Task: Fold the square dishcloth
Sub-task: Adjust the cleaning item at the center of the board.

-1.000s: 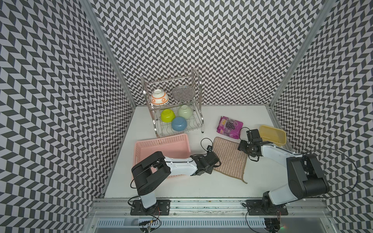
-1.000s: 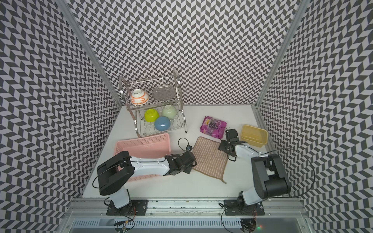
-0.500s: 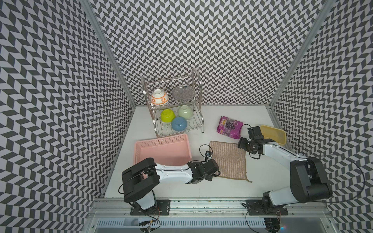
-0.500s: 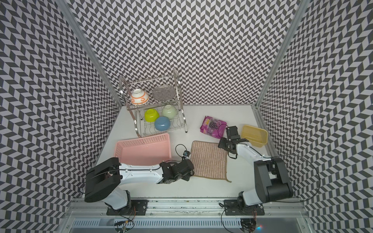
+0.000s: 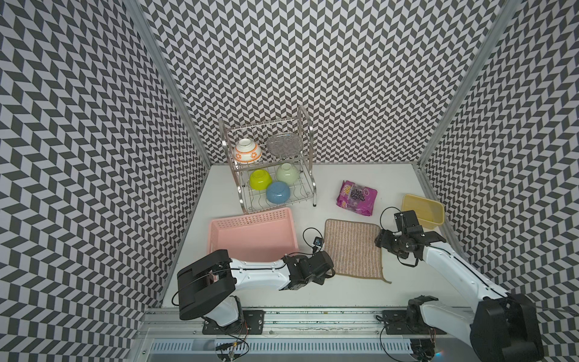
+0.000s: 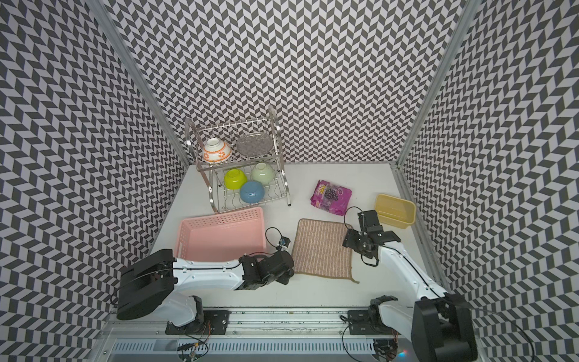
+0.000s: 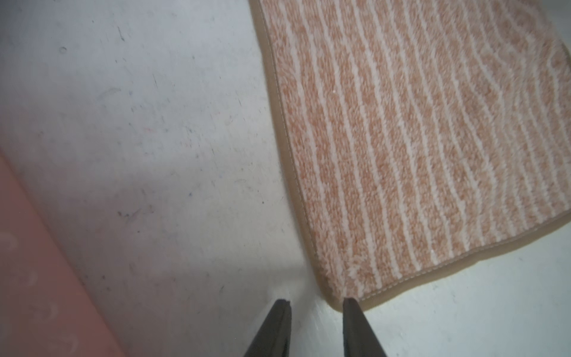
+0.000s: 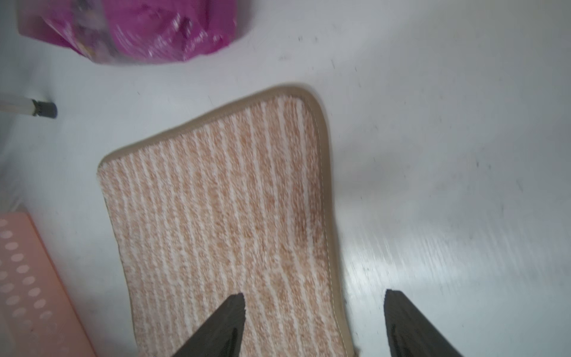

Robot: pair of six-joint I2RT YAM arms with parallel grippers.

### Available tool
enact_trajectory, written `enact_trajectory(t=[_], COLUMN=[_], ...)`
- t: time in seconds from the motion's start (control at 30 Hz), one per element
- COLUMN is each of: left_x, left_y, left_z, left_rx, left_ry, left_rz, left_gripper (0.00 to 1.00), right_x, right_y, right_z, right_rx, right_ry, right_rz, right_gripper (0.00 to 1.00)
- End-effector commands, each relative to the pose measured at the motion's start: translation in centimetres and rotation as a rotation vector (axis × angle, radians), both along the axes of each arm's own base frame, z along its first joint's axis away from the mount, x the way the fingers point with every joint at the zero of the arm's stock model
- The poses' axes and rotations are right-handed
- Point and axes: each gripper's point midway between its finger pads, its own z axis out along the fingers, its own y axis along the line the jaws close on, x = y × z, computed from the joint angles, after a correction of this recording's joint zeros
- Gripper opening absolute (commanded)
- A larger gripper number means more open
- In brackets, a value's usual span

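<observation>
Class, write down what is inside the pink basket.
The pink basket shows only its bare floor, no items. The left arm hides part of its near edge, so that strip cannot be checked.

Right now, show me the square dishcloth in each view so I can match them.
Top view: square dishcloth flat beside the pink basket.
Top view: square dishcloth, same place.
Left wrist: square dishcloth, corner at left fingers.
Right wrist: square dishcloth, edge between right fingers.
Shared landmark: pink basket.

dishcloth (image 5: 352,247) on table (image 5: 344,175), basket (image 5: 250,219) to left, bag (image 5: 357,197) behind, tub (image 5: 423,200) right, rack (image 5: 310,131) behind basket
</observation>
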Motion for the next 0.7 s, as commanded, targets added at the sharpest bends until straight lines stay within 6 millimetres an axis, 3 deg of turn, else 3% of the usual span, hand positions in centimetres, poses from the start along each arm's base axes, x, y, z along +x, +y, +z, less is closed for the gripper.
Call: enact_trajectory(t=[0.0,0.27,0.43,0.57,0.67], left_x=[-0.1,0.0,0.1,0.2,0.1], left_y=[-0.8,-1.3,-1.7,-1.7,-2.0], left_z=[1.0,1.4,1.7,1.3,0.6], left_rx=[-0.053,-0.077,-0.084,-0.064,-0.049], left_ry=[-0.024,-0.044,-0.059,-0.069,-0.06], left_rz=[-0.024,-0.035,-0.044,-0.049,-0.064], left_gripper=[0.32,0.32,0.34,0.34,0.33], right_x=[-2.3,-5.7,-5.7,-6.3,-6.9], right_y=[0.7,-0.4,0.1,0.5,2.2], right_z=[-0.1,-0.5,0.2,-1.1,-2.6], right_rx=[0.064,0.019,0.019,0.02,0.065], right_ry=[0.067,0.165,0.177,0.233,0.251], right_rz=[-0.013,-0.035,-0.018,-0.002,0.027], right_gripper=[0.74,0.71,0.7,0.7,0.69])
